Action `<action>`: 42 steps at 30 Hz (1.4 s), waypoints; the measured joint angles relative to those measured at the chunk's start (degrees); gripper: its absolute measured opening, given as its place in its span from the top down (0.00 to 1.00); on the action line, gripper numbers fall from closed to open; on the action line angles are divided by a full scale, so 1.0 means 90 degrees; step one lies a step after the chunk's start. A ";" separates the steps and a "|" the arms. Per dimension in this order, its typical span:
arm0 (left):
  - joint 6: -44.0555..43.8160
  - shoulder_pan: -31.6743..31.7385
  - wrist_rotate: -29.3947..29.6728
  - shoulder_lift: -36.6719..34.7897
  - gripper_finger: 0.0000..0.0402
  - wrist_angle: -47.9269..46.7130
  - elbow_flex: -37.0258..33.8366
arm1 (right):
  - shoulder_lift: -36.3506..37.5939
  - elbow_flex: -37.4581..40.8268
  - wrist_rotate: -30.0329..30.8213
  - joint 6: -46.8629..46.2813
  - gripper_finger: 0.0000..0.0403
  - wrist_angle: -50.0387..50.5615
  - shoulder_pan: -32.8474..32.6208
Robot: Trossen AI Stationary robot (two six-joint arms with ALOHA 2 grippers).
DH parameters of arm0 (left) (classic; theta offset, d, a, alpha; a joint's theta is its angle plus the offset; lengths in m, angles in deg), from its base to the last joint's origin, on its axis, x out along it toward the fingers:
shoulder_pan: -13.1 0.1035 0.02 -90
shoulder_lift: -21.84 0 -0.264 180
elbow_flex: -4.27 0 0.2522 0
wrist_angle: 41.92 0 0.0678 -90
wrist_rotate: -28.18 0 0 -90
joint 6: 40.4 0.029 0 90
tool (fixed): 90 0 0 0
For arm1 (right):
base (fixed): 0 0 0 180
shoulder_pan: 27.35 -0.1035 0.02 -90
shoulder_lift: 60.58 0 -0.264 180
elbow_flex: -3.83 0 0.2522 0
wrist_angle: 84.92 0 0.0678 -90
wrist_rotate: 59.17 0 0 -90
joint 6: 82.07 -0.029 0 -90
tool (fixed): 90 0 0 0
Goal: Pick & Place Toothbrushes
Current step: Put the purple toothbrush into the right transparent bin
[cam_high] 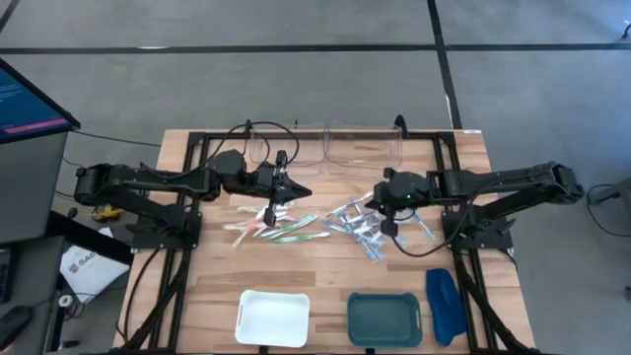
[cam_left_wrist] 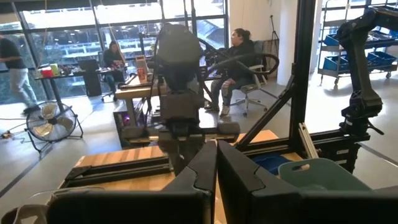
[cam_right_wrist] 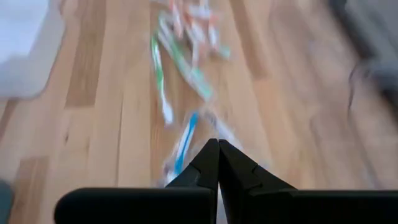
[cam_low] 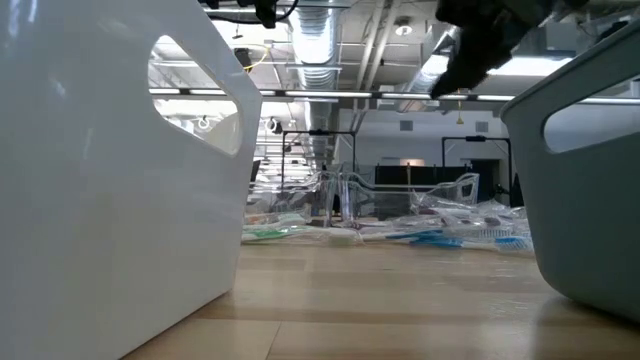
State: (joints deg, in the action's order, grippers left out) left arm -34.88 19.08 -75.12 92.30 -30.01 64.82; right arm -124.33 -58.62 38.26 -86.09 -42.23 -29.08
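While both grippers' fingers sit together, empty, we see risk: right gripper (cam_high: pixel 380 200) descending shut wld scatter blue toothbrush pile (cam_high: pixel 360 227); left gripper (cam_high: pixel 296 191) same w/ pink-green pile (cam_high: pixel 271 225).

Even overhead light is falling on the counter (cam_high: pixel 325 276), casting only faint shadows. Motion blur is smearing the toothbrushes (cam_right_wrist: pixel 180 68) ahead of the right claw (cam_right_wrist: pixel 217 149). In the low view, ceiling lamps are glaring and the near white tray (cam_low: pixel 110 170) is looming out of focus.
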 joint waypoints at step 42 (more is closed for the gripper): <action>-0.0046 0.0335 -0.0002 -0.0078 0.98 -0.0334 -0.0002 | -0.2077 0.0017 -0.0292 -0.1155 0.69 0.1662 -0.0929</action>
State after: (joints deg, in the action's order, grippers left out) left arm -35.30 22.10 -75.15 91.60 -33.02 64.80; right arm -143.01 -58.47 35.64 -96.48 -27.27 -37.45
